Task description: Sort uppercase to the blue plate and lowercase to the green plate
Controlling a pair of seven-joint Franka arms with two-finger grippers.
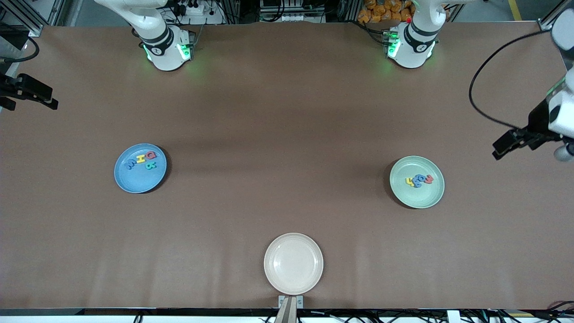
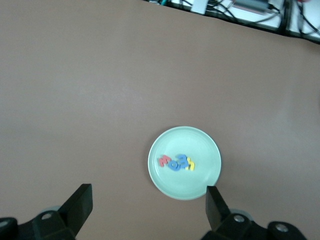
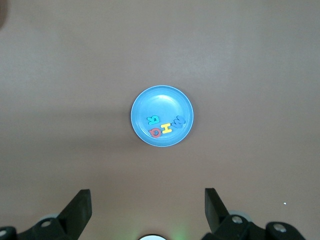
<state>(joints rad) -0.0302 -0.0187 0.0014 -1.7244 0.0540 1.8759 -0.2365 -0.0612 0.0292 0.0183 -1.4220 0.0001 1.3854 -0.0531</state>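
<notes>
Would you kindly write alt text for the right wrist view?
A blue plate on a brown table holds four toy letters: teal R, red Q, yellow H, blue M/W. The right gripper hangs above, jaws open.

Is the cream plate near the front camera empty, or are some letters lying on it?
Empty. The cream plate shows only its bare surface; no letters lie on it.
</notes>
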